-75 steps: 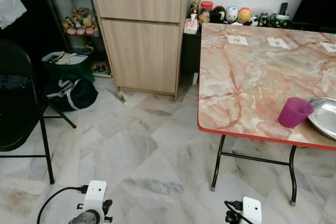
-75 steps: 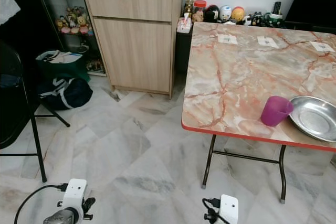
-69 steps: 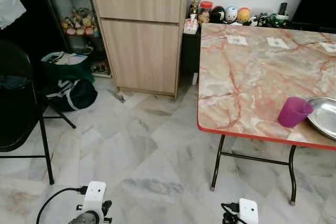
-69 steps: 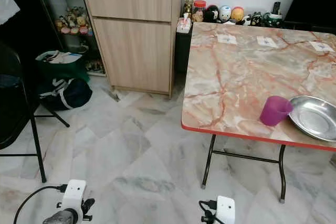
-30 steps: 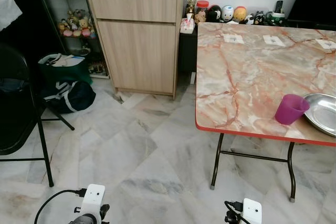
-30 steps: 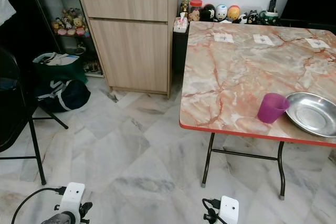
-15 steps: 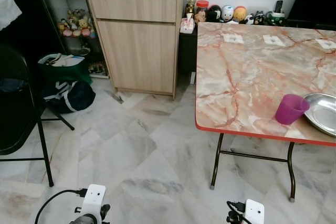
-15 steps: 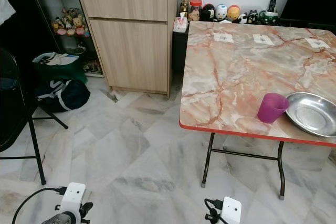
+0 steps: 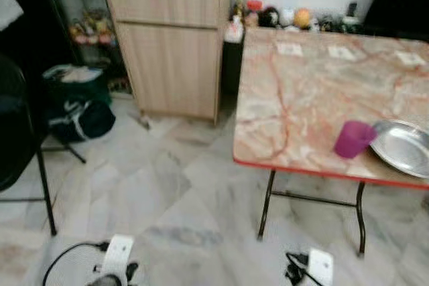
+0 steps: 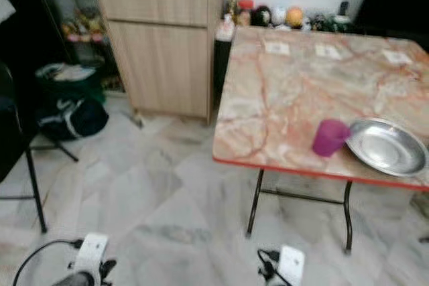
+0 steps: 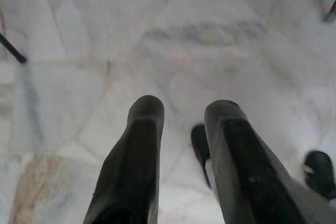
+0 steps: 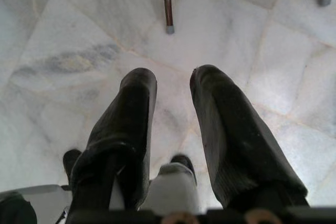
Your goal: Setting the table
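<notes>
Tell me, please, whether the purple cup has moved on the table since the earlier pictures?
No. The purple cup sits beside the metal plate near the table's front edge, just as before; the whole picture has shifted because the camera moved.

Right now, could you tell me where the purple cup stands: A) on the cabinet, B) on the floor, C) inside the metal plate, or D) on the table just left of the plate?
D: the cup stands on the table, at the plate's left rim.

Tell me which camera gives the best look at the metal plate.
The right eye view: the whole plate shows there, beside the purple cup. The left eye view cuts it off at the frame edge. Both wrist views look down at floor tiles.
</notes>
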Robot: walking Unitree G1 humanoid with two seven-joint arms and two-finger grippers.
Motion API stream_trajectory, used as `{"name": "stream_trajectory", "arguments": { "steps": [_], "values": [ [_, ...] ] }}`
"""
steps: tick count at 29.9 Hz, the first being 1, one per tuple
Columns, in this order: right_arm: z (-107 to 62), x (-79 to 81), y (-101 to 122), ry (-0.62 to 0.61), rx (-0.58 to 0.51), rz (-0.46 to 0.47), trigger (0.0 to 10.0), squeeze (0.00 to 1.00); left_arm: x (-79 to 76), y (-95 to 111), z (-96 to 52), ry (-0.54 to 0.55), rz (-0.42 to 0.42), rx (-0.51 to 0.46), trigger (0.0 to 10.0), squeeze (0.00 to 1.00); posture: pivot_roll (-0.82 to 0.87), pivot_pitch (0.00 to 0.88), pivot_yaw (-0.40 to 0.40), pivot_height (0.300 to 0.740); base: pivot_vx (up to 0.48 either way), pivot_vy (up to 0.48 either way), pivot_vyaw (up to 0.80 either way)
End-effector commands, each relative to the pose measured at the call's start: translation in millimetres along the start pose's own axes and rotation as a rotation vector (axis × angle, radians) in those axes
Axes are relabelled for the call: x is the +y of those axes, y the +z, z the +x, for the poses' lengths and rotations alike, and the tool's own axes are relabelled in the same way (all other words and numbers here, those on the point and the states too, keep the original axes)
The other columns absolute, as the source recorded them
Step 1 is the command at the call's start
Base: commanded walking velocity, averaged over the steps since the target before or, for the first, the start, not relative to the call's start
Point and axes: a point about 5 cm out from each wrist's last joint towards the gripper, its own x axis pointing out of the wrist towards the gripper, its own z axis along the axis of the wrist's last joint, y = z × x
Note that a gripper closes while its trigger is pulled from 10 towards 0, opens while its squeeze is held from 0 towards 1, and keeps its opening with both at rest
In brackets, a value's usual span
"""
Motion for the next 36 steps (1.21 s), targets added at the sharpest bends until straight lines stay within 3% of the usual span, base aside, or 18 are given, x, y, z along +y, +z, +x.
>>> {"name": "stream_trajectory", "arguments": {
  "steps": [1, 19, 27, 33, 36],
  "values": [
    [-1.5, -11.1, -2, -0.032, 0.004, 0.003, 10.0, 0.0, -8.2, -5, 0.0, -0.025, 0.009, 0.021, 10.0, 0.0, 0.02, 0.0, -0.034, 0.74, 0.0, -0.322, 0.0],
    [-1.2, -13.4, 1, -0.035, -0.009, 0.007, 10.0, 0.0, -11.6, -5, 0.3, -0.03, 0.005, 0.021, 10.0, 0.0, 0.01, 0.0, -0.043, 0.74, 0.0, -0.315, 0.0],
    [-0.7, -14.1, 3, -0.034, -0.015, 0.005, 10.0, 0.0, -11.4, -5, 0.3, -0.026, -0.011, 0.018, 10.0, 0.0, 0.01, 0.0, -0.046, 0.74, 0.0, 0.0, 0.0],
    [3.2, -10.7, 23, -0.051, -0.116, 0.03, 10.0, 0.0, -12.1, -6, -0.1, -0.029, -0.011, 0.02, 10.0, 0.0, 0.0, 0.0, -0.055, 0.74, 0.0, 0.0, 0.0],
    [4.5, -12.2, 41, -0.062, -0.219, 0.139, 10.0, 0.0, -11.4, -7, -0.6, -0.025, -0.014, 0.02, 10.0, 0.0, 0.0, 0.0, -0.059, 0.74, 0.0, 0.0, 0.0]
  ]
}}
